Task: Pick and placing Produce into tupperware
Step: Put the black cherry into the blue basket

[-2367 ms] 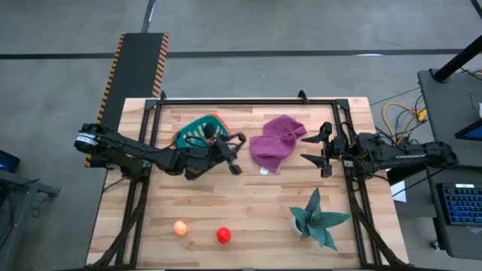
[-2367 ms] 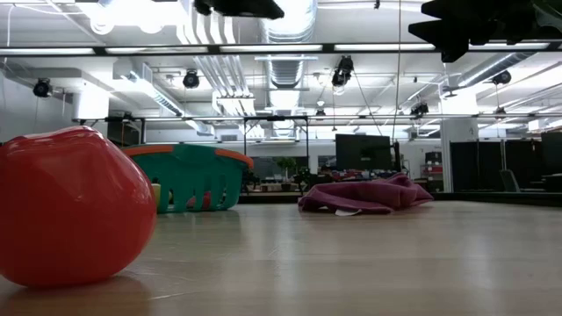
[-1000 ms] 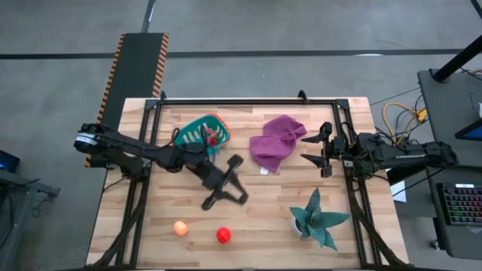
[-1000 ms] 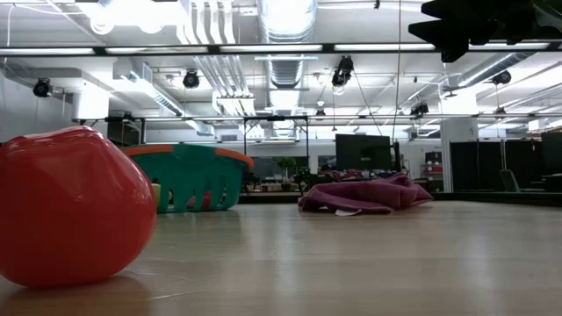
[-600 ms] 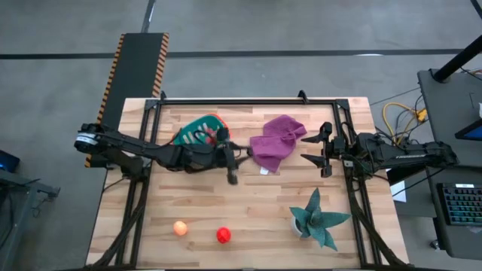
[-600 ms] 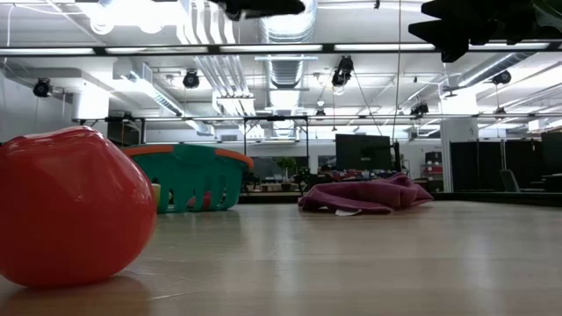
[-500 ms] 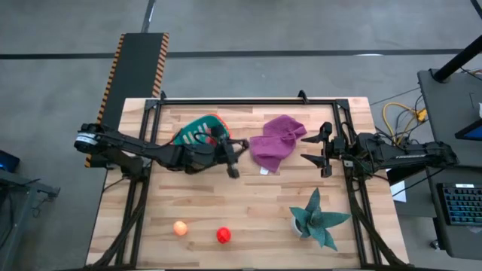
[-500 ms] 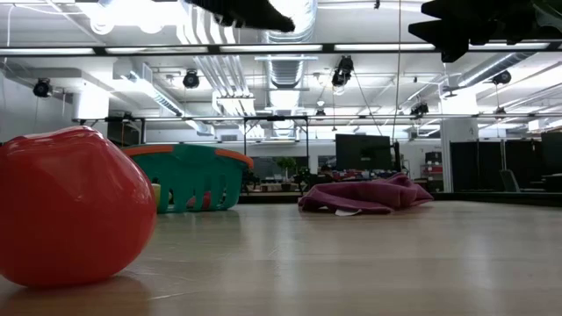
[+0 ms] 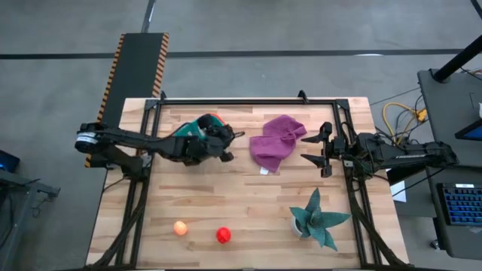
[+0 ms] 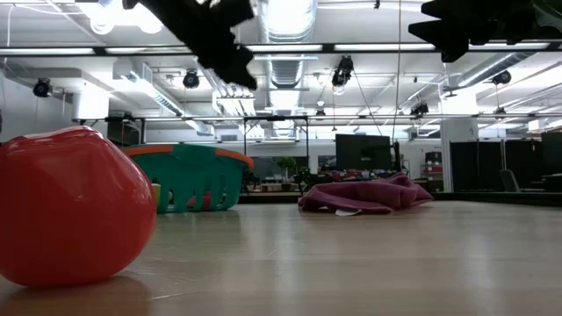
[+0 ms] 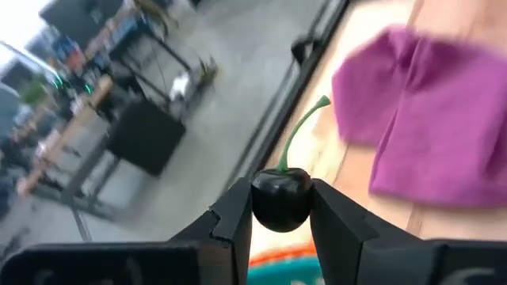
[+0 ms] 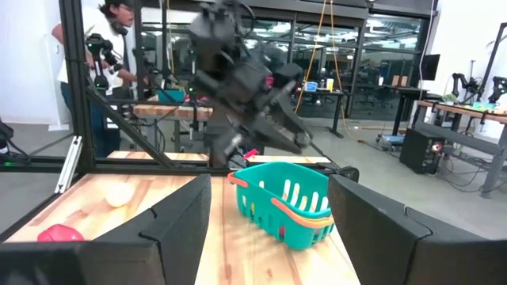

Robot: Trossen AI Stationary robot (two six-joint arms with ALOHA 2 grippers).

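My left gripper [image 9: 228,138] hovers over the right end of the teal tupperware [image 9: 194,123], shut on a small dark cherry [image 11: 281,200] with a green stem. The arm hides most of the basket from above; it shows plainly in the low view [image 10: 189,175] and the right wrist view [image 12: 289,202]. A red ball [image 9: 224,235] and an orange ball [image 9: 180,227] rest on the table near its front edge. My right gripper [image 9: 317,151] waits open at the table's right side. My left gripper pinches the cherry's round body [image 11: 261,202] between its two fingertips, one on each side. The fingers point toward the table's right, slanting a little down. The cherry is lifted clear above the basket's rim, its stem [image 11: 297,134] sticking out free beyond the fingertips.
A purple cloth [image 9: 277,141] lies right of the basket at the table's far middle. A teal spiky plant [image 9: 318,218] stands near the front right. A black frame runs along the far edge. A person [image 12: 111,32] stands beyond the table's left side.
My left gripper has shifted a little and come down lower over the basket. It has turned only a little, still pointing toward the right, and has sunk into the top of the low view. It has stayed shut.
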